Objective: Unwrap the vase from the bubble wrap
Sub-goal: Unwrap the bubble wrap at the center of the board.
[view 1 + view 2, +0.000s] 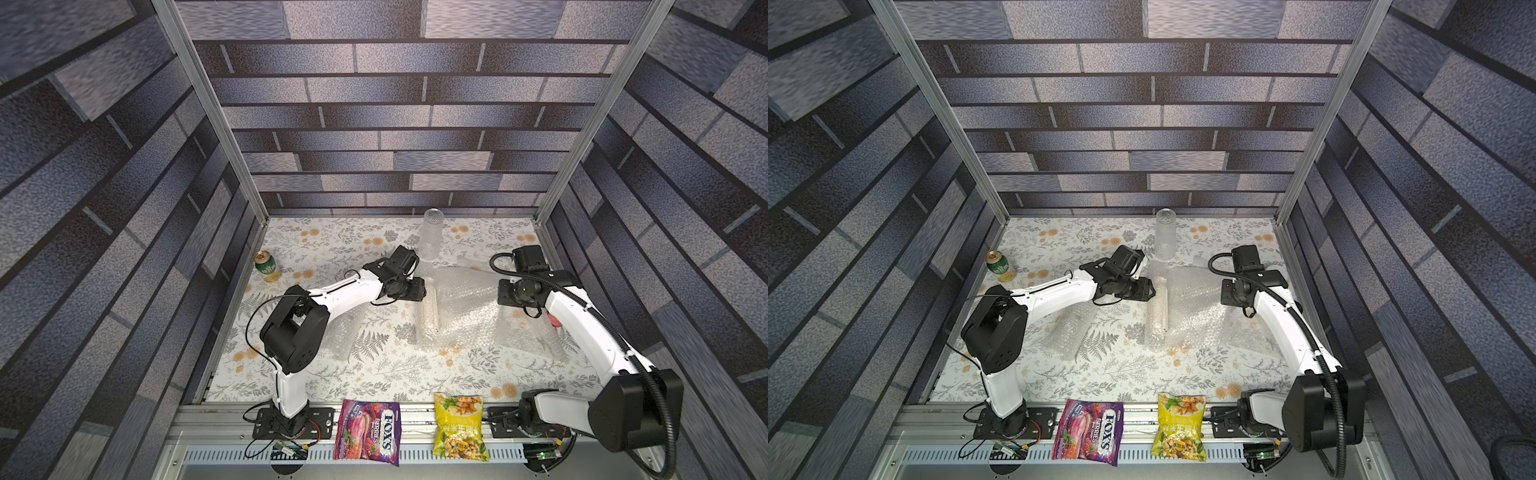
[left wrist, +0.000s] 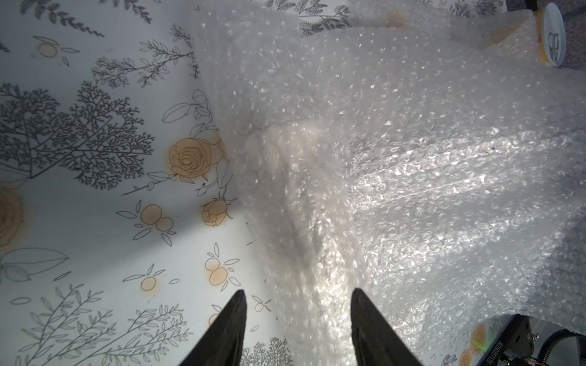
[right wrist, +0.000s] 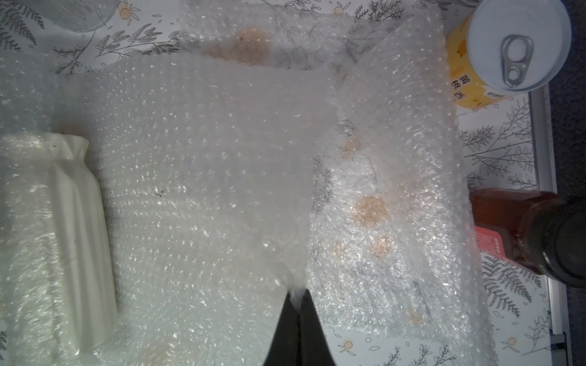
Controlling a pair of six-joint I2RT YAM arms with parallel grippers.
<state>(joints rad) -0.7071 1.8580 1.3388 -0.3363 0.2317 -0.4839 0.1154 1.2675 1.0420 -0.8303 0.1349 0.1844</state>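
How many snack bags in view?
2. Purple FOX'S berries candy bag on the front metal rail; yellow plastic snack bag beside it on the same rail. The white right arm may hide others.

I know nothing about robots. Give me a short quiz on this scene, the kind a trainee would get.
1. True or false: the right gripper is shut on an edge of the bubble wrap.
2. The white vase is: A) standing upright, B) lying on its side on the wrap, C) lifted off the table.
3. Fill in: the can near the left arm is ____ in colour.

Key: 1 true; 2 B; 3 green.
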